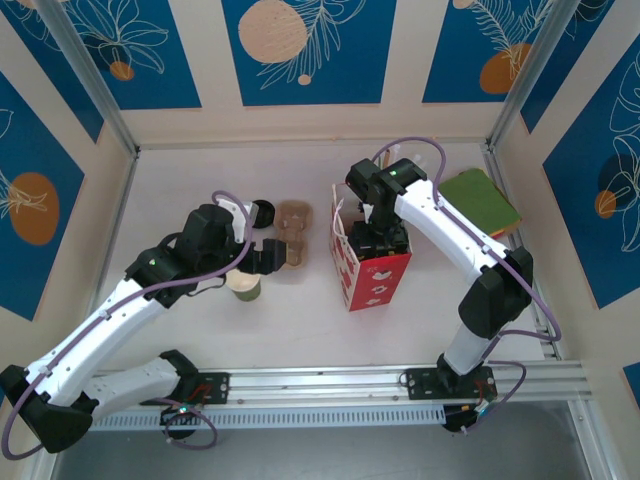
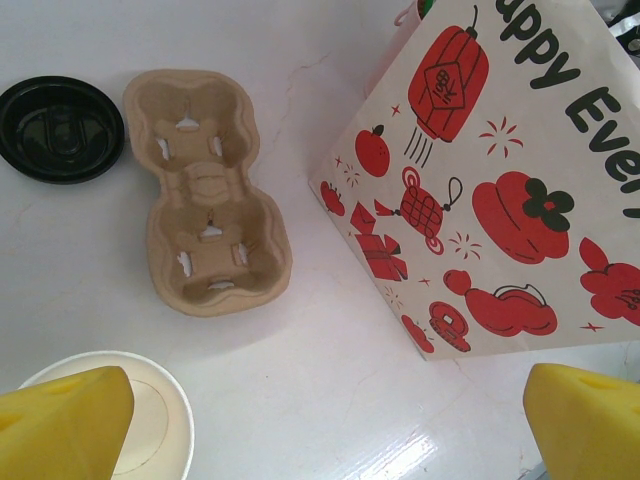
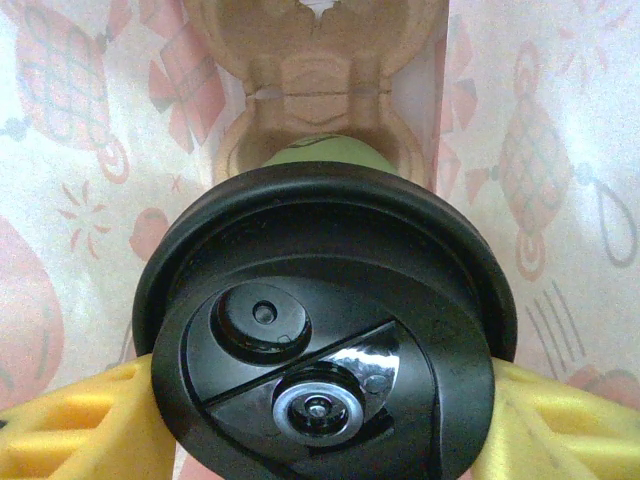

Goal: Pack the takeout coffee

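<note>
Gripping coffee (image 3: pixel 325 330) with right end effector (image 1: pixel 380 238) inside bag (image 1: pixel 372 275), above a carrier (image 3: pixel 318 70) there, hemmed by paper walls on both sides. Hovering with left end effector (image 2: pixel 320 420) spread wide over open cup (image 2: pixel 160 410) on counter (image 2: pixel 300 380), near second carrier (image 2: pixel 210 190) and loose lid (image 2: pixel 60 130), left of bag.

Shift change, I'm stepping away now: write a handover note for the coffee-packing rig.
Left gripper: open, empty, over the lidless cup.
Right gripper: closed on the takeout coffee, inside the bag above a pulp carrier.
Done: coffee lidded and in the bag.
To do: seat it in that carrier (cannot tell if seated), release, withdraw.
Spare carrier and loose lid lie on the table.
</note>
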Tool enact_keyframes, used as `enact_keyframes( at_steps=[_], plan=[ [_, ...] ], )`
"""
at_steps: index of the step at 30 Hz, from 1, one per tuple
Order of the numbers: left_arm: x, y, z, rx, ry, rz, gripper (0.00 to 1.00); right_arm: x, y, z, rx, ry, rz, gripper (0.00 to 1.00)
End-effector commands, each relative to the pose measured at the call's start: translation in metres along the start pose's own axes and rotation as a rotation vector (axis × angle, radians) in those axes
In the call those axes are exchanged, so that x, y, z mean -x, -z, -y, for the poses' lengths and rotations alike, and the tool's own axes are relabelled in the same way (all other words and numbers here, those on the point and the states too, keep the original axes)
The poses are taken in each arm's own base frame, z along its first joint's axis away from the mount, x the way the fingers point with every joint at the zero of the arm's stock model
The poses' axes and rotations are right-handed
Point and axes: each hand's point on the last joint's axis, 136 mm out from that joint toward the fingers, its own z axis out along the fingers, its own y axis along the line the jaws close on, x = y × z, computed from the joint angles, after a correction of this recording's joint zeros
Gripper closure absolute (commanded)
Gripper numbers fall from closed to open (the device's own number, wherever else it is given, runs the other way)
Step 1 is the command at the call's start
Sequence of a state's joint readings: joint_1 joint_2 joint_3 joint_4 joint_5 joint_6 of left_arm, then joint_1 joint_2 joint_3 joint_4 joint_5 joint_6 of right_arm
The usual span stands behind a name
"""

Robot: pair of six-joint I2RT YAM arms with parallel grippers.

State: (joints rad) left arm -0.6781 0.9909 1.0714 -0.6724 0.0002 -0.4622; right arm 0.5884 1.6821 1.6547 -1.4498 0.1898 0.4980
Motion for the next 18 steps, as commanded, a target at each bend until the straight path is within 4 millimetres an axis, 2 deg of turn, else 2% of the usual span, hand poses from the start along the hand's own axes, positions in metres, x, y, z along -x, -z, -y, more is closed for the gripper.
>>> enact_keyframes(
  at_steps=[1, 18],
  plan=[
    [0.004, 0.002, 0.001, -0.014, -0.009, 0.016, 0.00, -0.006, 0.002, 0.001, 0.022, 0.003, -0.006, 0.35],
    [0.003, 0.002, 0.001, -0.018, -0.011, 0.016, 0.00, -0.006, -0.009, 0.005, 0.018, -0.009, -0.008, 0.35]
  ],
)
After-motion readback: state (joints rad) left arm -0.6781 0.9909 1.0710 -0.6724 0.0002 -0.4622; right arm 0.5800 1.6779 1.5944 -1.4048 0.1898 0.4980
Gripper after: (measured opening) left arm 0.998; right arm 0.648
